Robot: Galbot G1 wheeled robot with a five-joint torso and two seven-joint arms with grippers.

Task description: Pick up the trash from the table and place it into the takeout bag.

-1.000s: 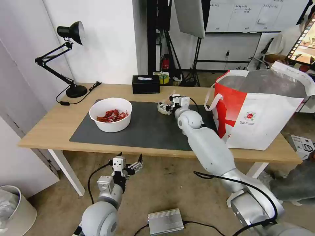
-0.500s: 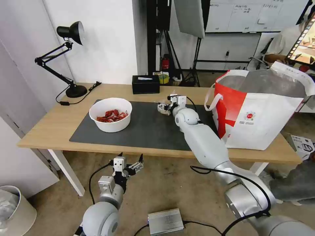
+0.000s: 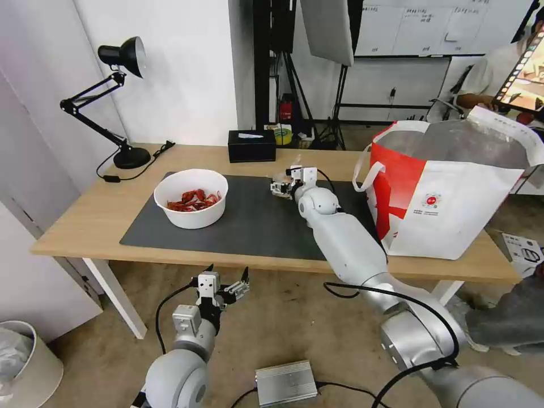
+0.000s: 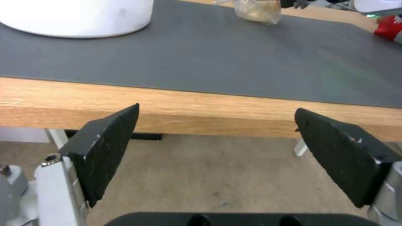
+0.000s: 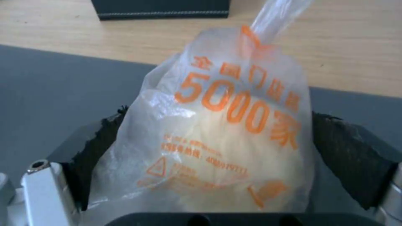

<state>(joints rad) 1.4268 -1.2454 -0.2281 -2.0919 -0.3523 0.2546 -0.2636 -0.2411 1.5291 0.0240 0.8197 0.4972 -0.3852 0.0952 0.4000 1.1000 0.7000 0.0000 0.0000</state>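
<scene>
— Right wrist view first. Seeing the small knotted clear bag (image 5: 226, 125) upright on the dark grey mat (image 5: 50, 81), orange print facing the lens, knotted tail pointing up toward the black tissue box (image 5: 159, 8). Reading the right gripper (image 3: 281, 186) as spread wide, with one of the pads (image 5: 100, 150) on each flank of the film, perhaps brushing it, gripping nothing yet.

— Agreed. Worth worrying about anything?

— Plenty. Thin, slippery film around a soft pale lump: could pinch plastic alone and lose the load on the lift. Could also squash the lump by clamping too hard, or knock the bag over by closing off-centre.

— And the way to the takeout bag (image 3: 453, 192)?

— Short, judging from the head view. Standing just to the right, at the right end of the table (image 3: 85, 215), mouth open, foil lining showing. Must clear the tall near wall and the white loop handle (image 3: 362, 170). Carrying too low would risk snagging the rim or shoving the tote.

— Anything else around?

— White round bowl of red crayfish shells (image 3: 191, 198) on the left part of the mat, well apart from the working gripper, so no obstacle. Black desk lamp (image 3: 122, 56) at the far left corner, out of the way. Left gripper (image 3: 224, 283) parked below the table's front edge, spread wide, holding nothing.
</scene>
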